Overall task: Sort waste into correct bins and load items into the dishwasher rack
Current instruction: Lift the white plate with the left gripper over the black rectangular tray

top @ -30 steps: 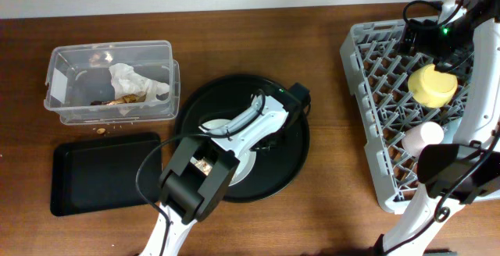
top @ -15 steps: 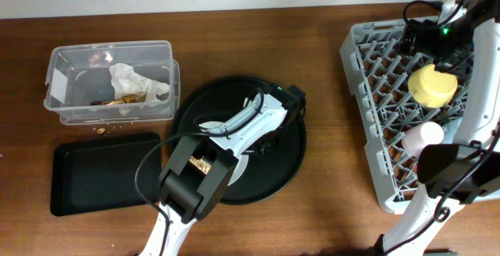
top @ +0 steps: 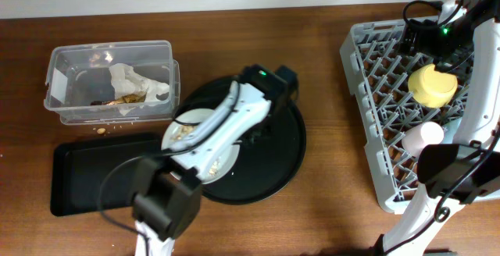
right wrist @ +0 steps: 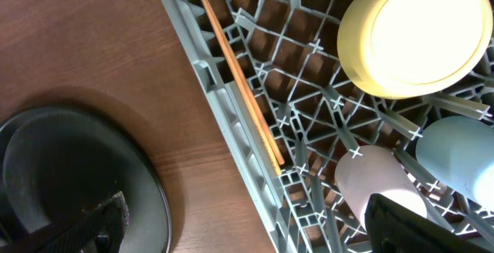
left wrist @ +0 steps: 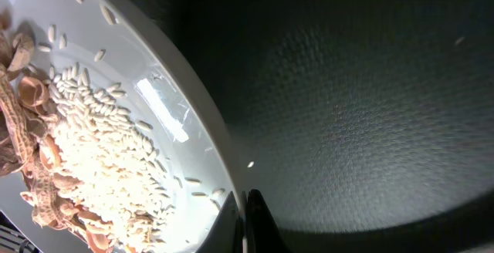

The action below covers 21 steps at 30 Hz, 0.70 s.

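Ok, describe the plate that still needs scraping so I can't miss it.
Start at the big round black tray in the middle of the wooden table. Held above its left side is a pale grey round plate, its rim pinched by the left gripper. It alone carries pale rice-like crumbs and tan food scraps.

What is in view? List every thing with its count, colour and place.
rack: one, light grey, table's right side
bowl: one, yellow, in the rack
pink cup: one, in the rack
light-blue cup: one, in the rack beside the pink cup
chopsticks: count unclear, wooden, along the rack's side
round tray: one, black, table centre
plate: one, pale grey, over the round tray's left edge
food scraps: tan with pale grains, on the plate; more in the tub
tub: one, clear, far left
wrapper: one, white, in the tub
flat tray: one, black, before the tub
left hand: shut on the plate's rim
right hand: open, above the rack
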Available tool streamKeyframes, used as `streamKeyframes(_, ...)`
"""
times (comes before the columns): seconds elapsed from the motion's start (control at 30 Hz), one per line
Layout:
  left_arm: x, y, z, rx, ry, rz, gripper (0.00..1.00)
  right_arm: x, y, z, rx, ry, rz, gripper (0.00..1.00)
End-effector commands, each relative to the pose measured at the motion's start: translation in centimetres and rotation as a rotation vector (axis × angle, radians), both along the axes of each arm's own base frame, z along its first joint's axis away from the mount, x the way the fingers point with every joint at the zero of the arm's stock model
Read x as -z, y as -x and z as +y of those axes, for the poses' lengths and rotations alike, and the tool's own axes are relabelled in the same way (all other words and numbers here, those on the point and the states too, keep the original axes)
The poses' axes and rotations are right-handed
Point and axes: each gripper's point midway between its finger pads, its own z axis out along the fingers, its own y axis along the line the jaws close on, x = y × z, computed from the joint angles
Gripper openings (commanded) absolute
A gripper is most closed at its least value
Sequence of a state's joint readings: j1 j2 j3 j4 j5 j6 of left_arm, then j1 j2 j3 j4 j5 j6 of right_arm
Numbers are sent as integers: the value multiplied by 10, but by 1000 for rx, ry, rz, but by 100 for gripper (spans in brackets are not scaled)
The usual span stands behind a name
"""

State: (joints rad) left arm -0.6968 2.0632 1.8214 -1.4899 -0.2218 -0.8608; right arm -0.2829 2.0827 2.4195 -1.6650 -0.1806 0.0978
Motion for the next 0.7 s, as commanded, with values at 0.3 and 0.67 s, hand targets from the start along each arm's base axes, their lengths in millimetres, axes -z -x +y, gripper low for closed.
streamKeyframes(0.3, -54, -27, 99, -261, 14, -77, 1, 1, -1, -1, 1, 8, 4, 99)
streamKeyframes(0.67, -50, -52, 168, -418, 102, -63, 1, 1, -1, -1, 1, 8, 4, 99)
